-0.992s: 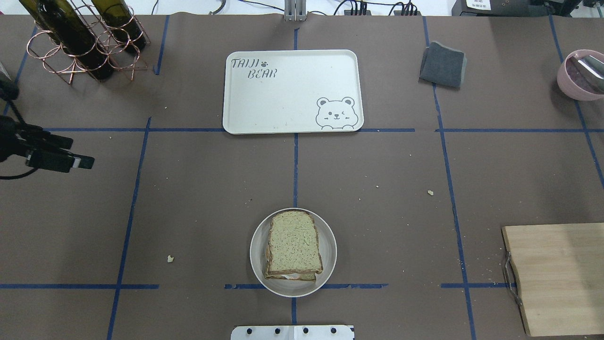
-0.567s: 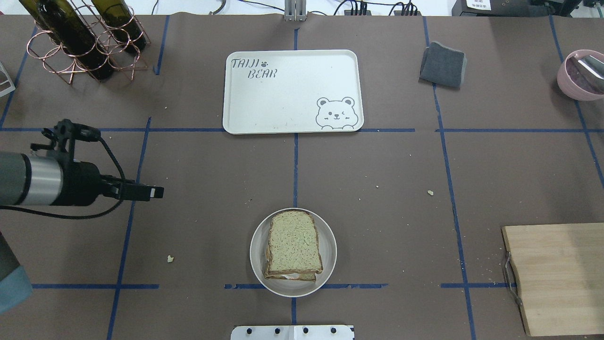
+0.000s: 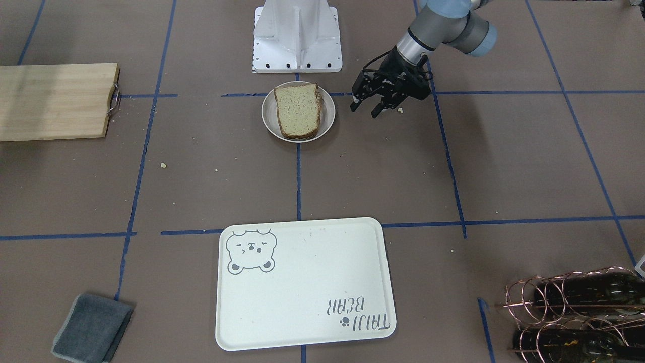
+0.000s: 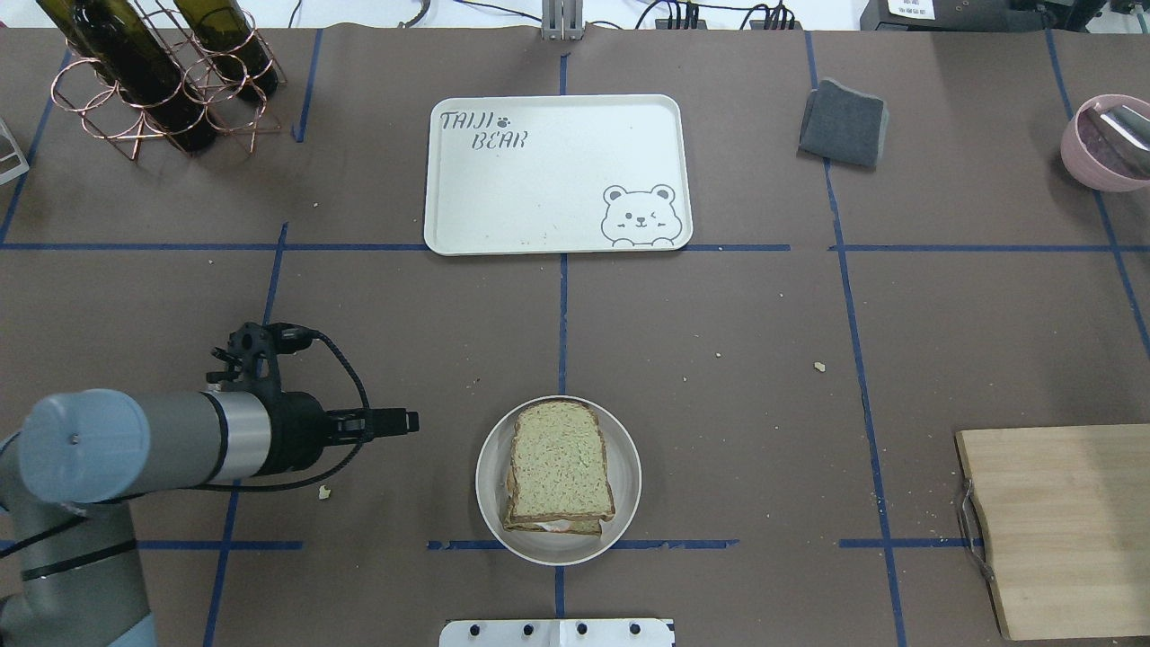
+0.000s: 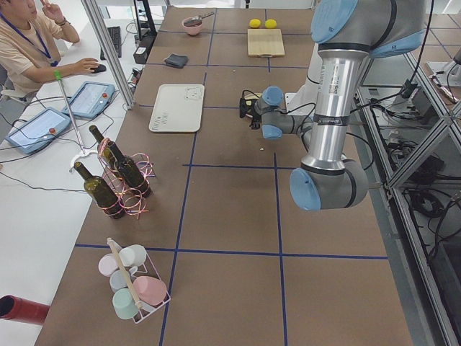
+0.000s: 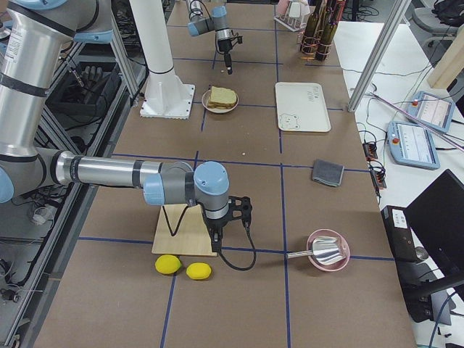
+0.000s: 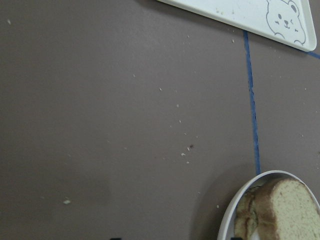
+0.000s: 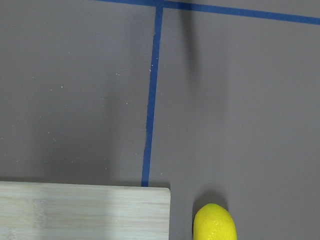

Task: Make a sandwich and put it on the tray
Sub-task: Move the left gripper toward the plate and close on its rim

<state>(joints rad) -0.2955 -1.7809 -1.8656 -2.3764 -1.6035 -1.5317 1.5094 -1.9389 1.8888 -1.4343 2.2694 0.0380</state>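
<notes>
The sandwich (image 4: 559,476), speckled tan bread with a dark crust and a white egg edge showing at its near side, lies on a small round off-white plate (image 4: 629,490) near the robot's base. It also shows in the front view (image 3: 298,110) and the left wrist view (image 7: 282,210). The cream tray (image 4: 557,175) with the bear face lies farther out and holds nothing. My left gripper (image 3: 365,110) is open and holds nothing, hovering just left of the plate (image 3: 328,112). My right gripper (image 6: 217,235) shows only in the right side view; it is open and empty.
A copper rack with wine bottles (image 4: 153,81) stands far left. A grey cloth (image 4: 843,123) and a pink bowl (image 4: 1105,144) are far right. A wooden cutting board (image 4: 1060,526) lies near right, with two lemons (image 6: 168,264) beside it. Crumbs dot the brown paper.
My left arm has swung in from the left edge toward the plate, closer to the robot's base and to the right. The sandwich, plate and tray have not moved.
</notes>
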